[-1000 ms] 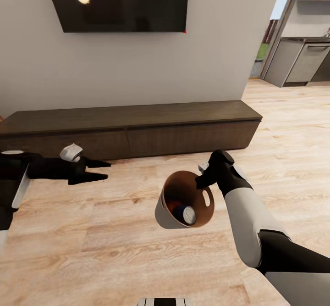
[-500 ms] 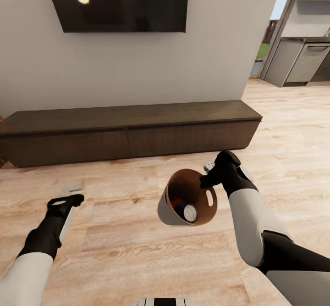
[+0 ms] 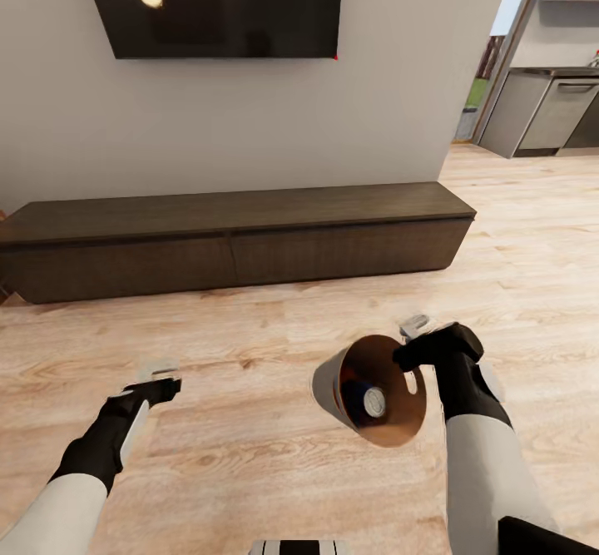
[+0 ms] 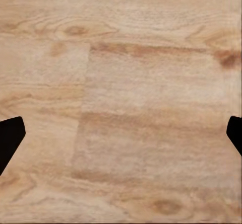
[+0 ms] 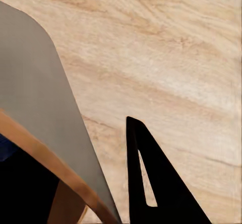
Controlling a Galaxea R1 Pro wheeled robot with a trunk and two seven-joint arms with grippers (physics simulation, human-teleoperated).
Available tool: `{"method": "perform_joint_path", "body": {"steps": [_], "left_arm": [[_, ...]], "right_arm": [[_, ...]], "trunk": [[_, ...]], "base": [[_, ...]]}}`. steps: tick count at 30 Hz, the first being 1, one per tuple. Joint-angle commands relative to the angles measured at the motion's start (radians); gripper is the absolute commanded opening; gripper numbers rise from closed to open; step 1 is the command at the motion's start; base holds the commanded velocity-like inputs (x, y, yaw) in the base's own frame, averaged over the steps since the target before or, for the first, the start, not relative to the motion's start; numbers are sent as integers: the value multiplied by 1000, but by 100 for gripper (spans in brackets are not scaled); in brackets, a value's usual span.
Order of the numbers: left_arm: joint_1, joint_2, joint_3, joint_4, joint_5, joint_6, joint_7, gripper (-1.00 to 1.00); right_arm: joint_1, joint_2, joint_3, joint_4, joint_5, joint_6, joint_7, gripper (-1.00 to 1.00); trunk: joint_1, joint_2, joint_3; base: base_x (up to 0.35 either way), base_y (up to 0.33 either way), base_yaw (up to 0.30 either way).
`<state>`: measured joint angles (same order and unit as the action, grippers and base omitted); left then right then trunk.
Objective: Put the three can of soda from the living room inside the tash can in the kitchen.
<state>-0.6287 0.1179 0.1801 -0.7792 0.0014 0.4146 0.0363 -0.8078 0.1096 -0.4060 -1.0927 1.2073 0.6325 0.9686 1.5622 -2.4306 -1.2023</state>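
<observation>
Soda cans first: one can of soda (image 3: 368,403) lies inside the tash can (image 3: 333,388), a short cylinder with a dark blue body and a silvery top turned toward the bin's mouth. Whether other cans lie under or behind it cannot be told — the orange-brown inner wall hides the rest.

That bin is small, round and tapered, pale grey-beige outside, with a cut-out handle hole (image 3: 412,383) near the rim. It hangs tipped on its side above the wooden floor (image 3: 249,455), mouth facing the camera and its narrow base pointing away. In the right wrist view its grey wall (image 5: 35,93) and orange rim edge pass close beside one dark finger (image 5: 151,183).

At the rim's upper right edge, the right gripper (image 3: 416,347) is clamped on the bin, a pale part of it showing above the rim and the black wrist behind it.

Lower left over the floor, the left gripper (image 3: 158,379) hovers with nothing between its fingers; the left wrist view shows the two dark fingertips (image 4: 10,138) far apart at opposite edges, bare planks between them.

Beyond, a long dark bench (image 3: 233,243) runs along the wall under a black wall TV (image 3: 216,6). Grey kitchen cabinets (image 3: 549,110) stand at the far right.
</observation>
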Motion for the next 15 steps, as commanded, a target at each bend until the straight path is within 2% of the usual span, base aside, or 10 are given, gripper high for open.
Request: {"method": "perform_joint_path", "body": {"steps": [1, 3, 5, 6, 7, 8, 11, 15], "left_arm": [[22, -1, 0, -7, -1, -7, -28, 100], [54, -1, -1, -30, -2, -20, -61, 100], [73, -1, -7, -42, -4, -24, -72, 100], [89, -1, -25, -48, -5, -23, -78, 100], [93, -1, -32, -50, -5, -23, -79, 100], [100, -1, -49, -52, -3, -26, -81, 100], [107, -1, -59, -53, -3, -28, -84, 100], [127, -1, -64, -55, -5, -32, -108, 100]], "right_arm": [[26, 2, -44, -23, -19, -63, 5, -100], [56, 2, -100, -47, -19, -177, 4, -100], [80, 0, -129, -56, -19, -245, 3, -100], [102, 0, -171, -61, -19, -317, -3, -100], [108, 0, -188, -62, -19, -344, -8, -100], [122, -1, -241, -63, -19, -425, -22, -100], [130, -1, -305, -64, -19, -500, -31, -100], [144, -2, -342, -64, -20, -536, -35, -100]], "trunk": [[0, 0, 0], [0, 0, 0], [0, 0, 0], [0, 0, 0], [0, 0, 0], [0, 0, 0], [0, 0, 0], [0, 0, 0]], "base": [[0, 0, 0], [0, 0, 0], [0, 0, 0], [0, 0, 0], [0, 0, 0], [0, 0, 0], [0, 0, 0], [0, 0, 0]]}}
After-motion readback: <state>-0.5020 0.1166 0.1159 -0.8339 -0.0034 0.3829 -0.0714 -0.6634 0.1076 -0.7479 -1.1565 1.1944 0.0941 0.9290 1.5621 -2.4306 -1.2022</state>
